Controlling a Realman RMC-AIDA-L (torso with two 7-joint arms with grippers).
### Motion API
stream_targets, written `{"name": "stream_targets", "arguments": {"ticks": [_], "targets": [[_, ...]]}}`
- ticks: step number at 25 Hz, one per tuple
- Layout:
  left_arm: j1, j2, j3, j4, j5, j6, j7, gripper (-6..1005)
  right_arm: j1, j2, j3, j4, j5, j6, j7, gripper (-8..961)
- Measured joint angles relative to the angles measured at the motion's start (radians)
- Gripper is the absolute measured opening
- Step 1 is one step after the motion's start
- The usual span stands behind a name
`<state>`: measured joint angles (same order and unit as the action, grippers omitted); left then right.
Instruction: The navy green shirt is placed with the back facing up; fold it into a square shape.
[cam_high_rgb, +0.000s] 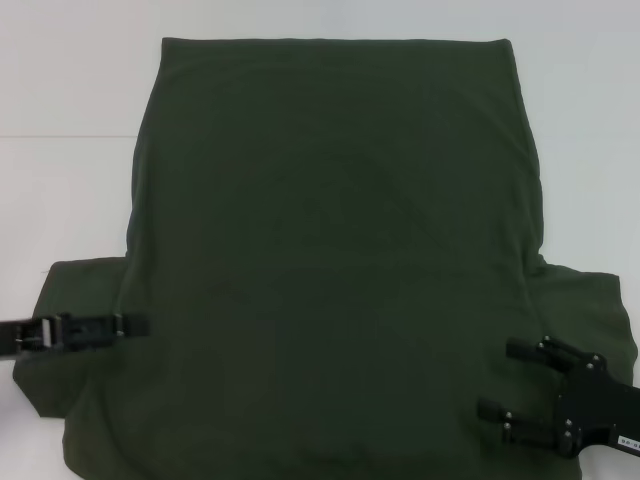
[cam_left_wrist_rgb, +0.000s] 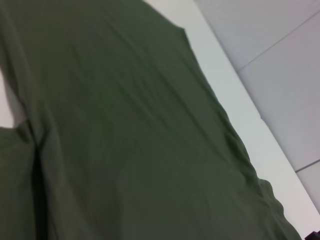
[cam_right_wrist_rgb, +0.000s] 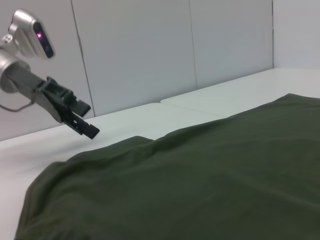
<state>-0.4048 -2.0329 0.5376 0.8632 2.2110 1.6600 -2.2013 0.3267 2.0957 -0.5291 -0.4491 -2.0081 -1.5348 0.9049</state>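
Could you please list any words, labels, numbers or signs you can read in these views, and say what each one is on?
Readable text: none.
The navy green shirt shows no print or tag.
A small white label on the right arm beside the right gripper is too small to read.
The left gripper carries no visible marking.

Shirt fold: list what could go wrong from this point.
1. The left claw hangs over the sleeve seam with its fingers close together. It may pinch one layer only, or miss the shirt.
2. The right claw is open over the other sleeve, nearer the robot than the left one. Uneven grasps could skew the fold.
3. The cloth shows soft wrinkles, which could get folded in.
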Motion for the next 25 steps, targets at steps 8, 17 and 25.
{"name": "stream_targets", "arguments": {"ticks": [8, 17, 25], "targets": [[-0.038, 0.046, -0.001, 0.102, 0.217, 0.018, -0.345, 845, 0.010, 0.000, 0.000, 0.012, 0.004, -0.005, 0.000, 923], [-0.030, 0.095, -0.033, 0.110, 0.331, -0.007, -0.511, 846, 0.032, 0.000, 0.000, 0.024, 0.000, -0.019, 0.002, 923], [-0.039, 0.101, -0.067, 0.002, 0.356, -0.090, -0.512, 845, 0.032, -0.001, 0.000, 0.024, -0.001, -0.015, 0.002, 922]]}}
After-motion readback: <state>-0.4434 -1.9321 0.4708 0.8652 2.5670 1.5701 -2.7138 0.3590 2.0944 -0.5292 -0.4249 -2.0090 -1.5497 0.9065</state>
